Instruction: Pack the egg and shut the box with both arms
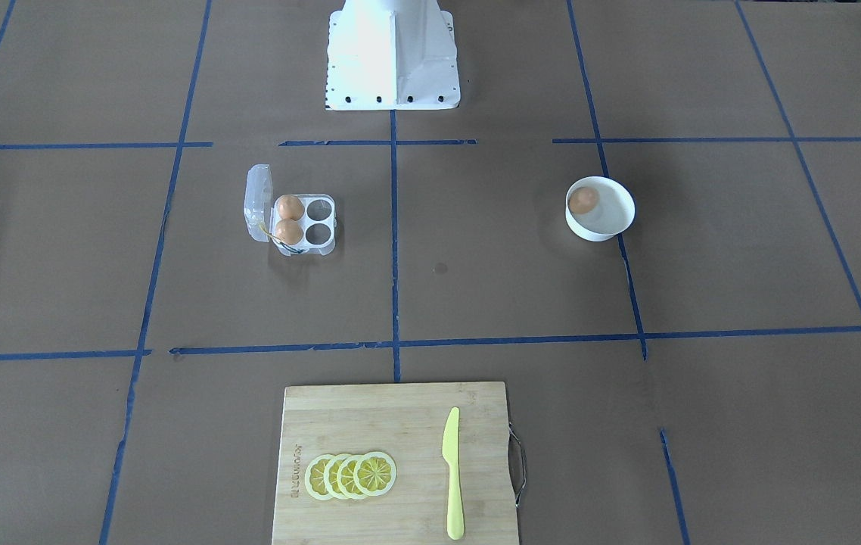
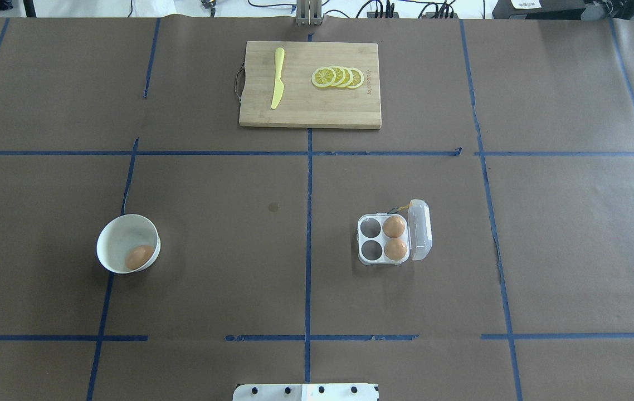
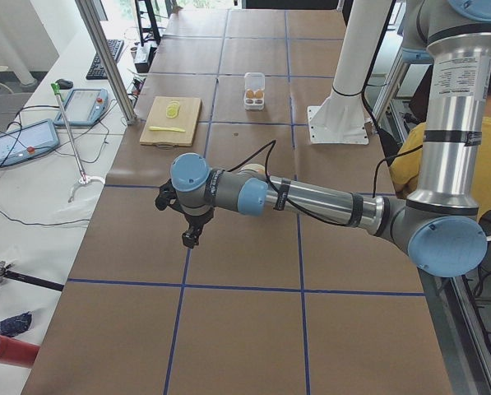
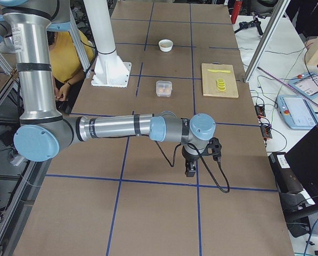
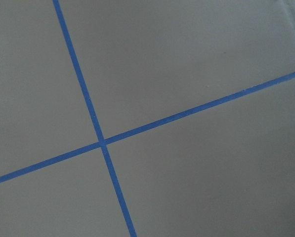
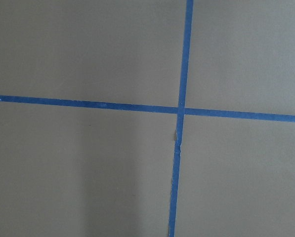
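One tan egg (image 1: 583, 200) lies in a round white bowl (image 1: 612, 221); it also shows in the overhead view (image 2: 137, 257). The clear four-cell box (image 1: 334, 221) stands open, its lid (image 1: 256, 204) upright on the hinge. Two eggs (image 2: 394, 238) fill the cells beside the lid; the two other cells are empty. My left gripper (image 3: 192, 239) hangs over bare table near the table's end, far from the bowl. My right gripper (image 4: 190, 169) hangs over bare table at the opposite end. I cannot tell whether either is open or shut. Both wrist views show only paper and blue tape.
A wooden cutting board (image 2: 317, 106) at the far middle carries a yellow knife (image 2: 277, 78) and several lemon slices (image 2: 338, 77). The white robot base (image 1: 393, 53) stands at the near middle edge. Blue tape lines grid the brown paper.
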`<state>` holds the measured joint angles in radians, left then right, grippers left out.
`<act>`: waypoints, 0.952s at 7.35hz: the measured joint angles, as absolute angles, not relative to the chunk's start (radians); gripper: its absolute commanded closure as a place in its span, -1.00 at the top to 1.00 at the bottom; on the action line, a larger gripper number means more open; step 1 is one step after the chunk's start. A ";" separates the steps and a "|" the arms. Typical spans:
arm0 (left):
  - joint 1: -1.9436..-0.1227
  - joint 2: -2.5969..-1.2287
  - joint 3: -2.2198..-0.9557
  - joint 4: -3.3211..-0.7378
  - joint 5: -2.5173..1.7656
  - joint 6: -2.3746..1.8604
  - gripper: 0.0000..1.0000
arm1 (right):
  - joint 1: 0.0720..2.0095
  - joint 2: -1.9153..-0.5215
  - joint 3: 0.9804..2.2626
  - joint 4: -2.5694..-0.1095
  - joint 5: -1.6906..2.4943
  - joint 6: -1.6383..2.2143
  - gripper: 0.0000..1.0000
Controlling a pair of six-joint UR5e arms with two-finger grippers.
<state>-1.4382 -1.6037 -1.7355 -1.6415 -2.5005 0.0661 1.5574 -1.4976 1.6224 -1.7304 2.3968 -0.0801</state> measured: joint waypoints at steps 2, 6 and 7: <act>-1.255 -1.619 -1.790 -1.809 -2.483 -0.364 1.00 | 1.544 -1.497 1.619 -1.729 2.397 -0.082 1.00; -0.919 -1.718 -1.877 -1.918 -2.297 -0.987 0.85 | 1.498 -1.496 1.625 -1.727 2.395 -0.084 1.00; -0.880 -1.720 -1.878 -1.931 -2.290 -0.998 0.75 | 1.493 -1.495 1.625 -1.728 2.395 -0.084 1.00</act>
